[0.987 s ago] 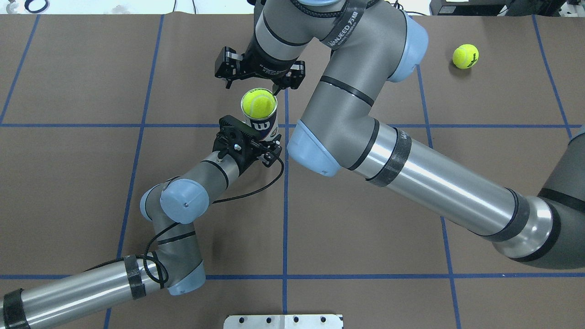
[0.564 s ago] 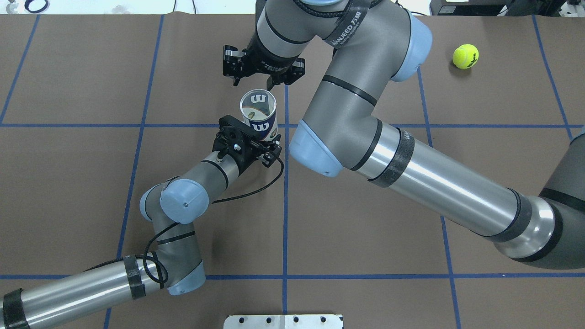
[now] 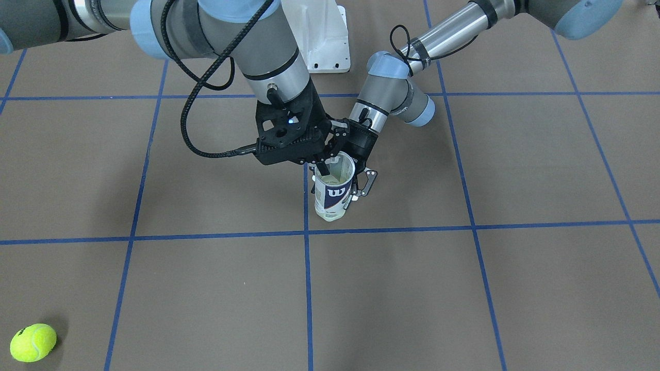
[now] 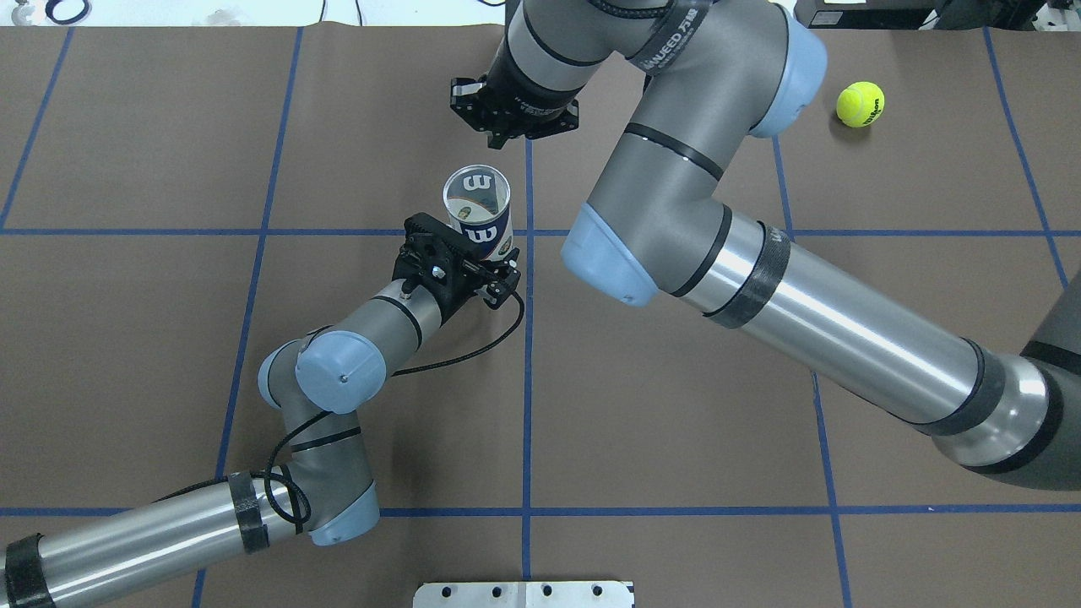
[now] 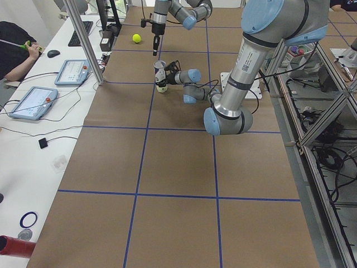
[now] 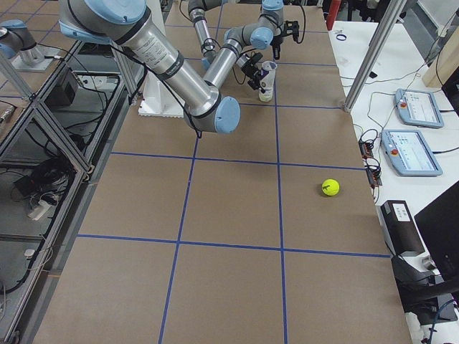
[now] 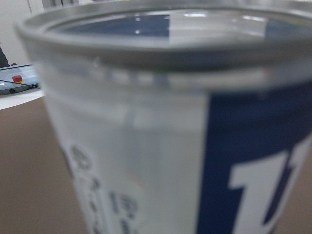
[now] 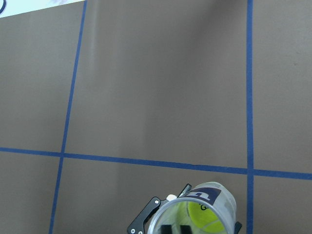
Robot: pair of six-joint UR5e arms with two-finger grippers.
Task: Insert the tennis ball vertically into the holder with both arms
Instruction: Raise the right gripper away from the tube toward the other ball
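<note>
The holder (image 4: pixel 478 208), a clear can with a navy "W" label, stands upright near the table's middle. My left gripper (image 4: pixel 487 256) is shut on its lower wall, also in the front view (image 3: pixel 356 188). The can fills the left wrist view (image 7: pixel 170 122). A tennis ball (image 8: pixel 207 222) lies low inside the can. My right gripper (image 4: pixel 507 139) hangs empty just beyond and above the can's mouth, fingers drawn together; it also shows in the front view (image 3: pixel 322 166). A second tennis ball (image 4: pixel 860 104) lies on the table at the far right.
The white pedestal base (image 3: pixel 325 41) stands at the robot's side of the table. The right arm's wrist joint (image 4: pixel 608 253) hangs close to the can's right. Tablets (image 5: pixel 70 70) and an operator (image 5: pixel 11 44) are at a side table beyond the mat.
The ball that sat at the can's mouth has dropped inside. The right gripper has moved away from the can, rightward and farther, and its fingers have closed.
</note>
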